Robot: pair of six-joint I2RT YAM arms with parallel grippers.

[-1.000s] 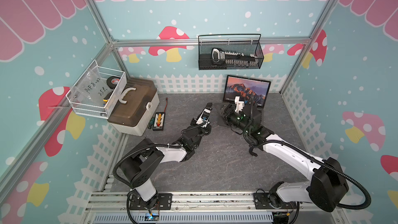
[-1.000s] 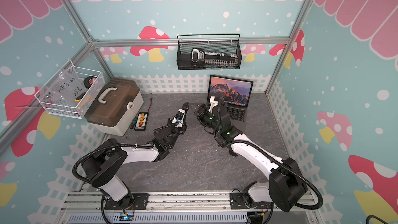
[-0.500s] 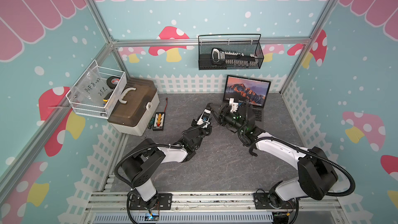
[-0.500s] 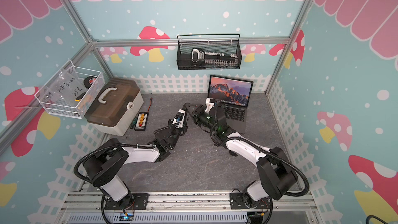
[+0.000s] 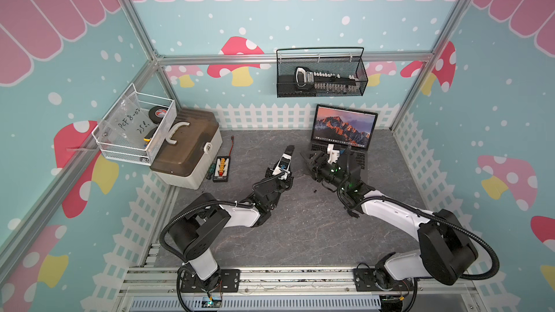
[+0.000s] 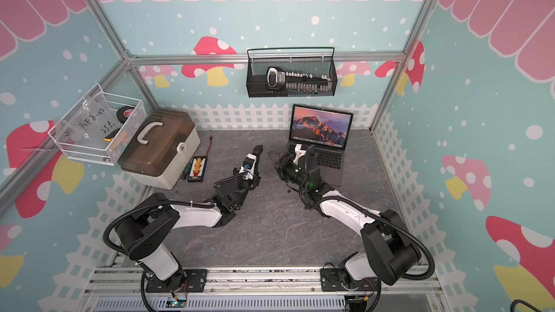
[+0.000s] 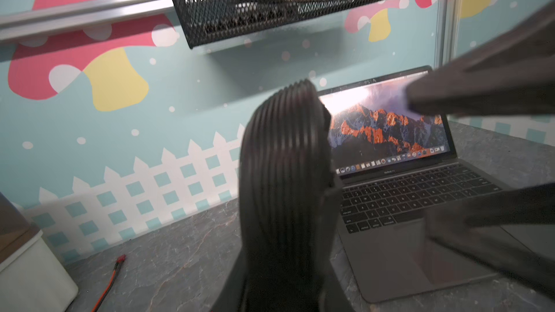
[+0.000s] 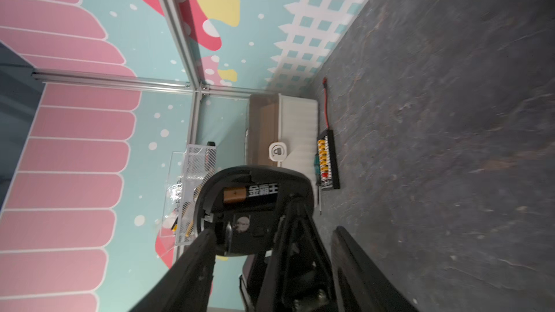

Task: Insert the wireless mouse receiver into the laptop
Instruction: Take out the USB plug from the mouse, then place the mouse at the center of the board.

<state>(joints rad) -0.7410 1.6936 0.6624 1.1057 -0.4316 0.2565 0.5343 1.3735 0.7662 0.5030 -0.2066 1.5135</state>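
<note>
My left gripper (image 5: 286,159) is shut on the black oval wireless mouse (image 5: 289,151), holding it on edge above the table. In the right wrist view the mouse (image 8: 252,202) shows its open underside with a battery (image 8: 249,195) and a small metal sliver (image 8: 228,235) in a slot. I cannot tell if that sliver is the wireless mouse receiver. My right gripper (image 5: 307,165) stands open just right of the mouse, one finger (image 7: 480,85) high and one low. The open laptop (image 5: 345,127) stands at the back right, behind it.
A brown-lidded toolbox (image 5: 186,151) and a white wire basket (image 5: 135,127) are at the back left. A black connector board (image 5: 221,169) lies beside the toolbox. A black mesh basket (image 5: 321,76) hangs on the back wall. A tiny dark speck (image 5: 315,190) lies under the right wrist.
My right gripper has come down a little beside the mouse held by the left gripper. The left gripper has stayed put.
</note>
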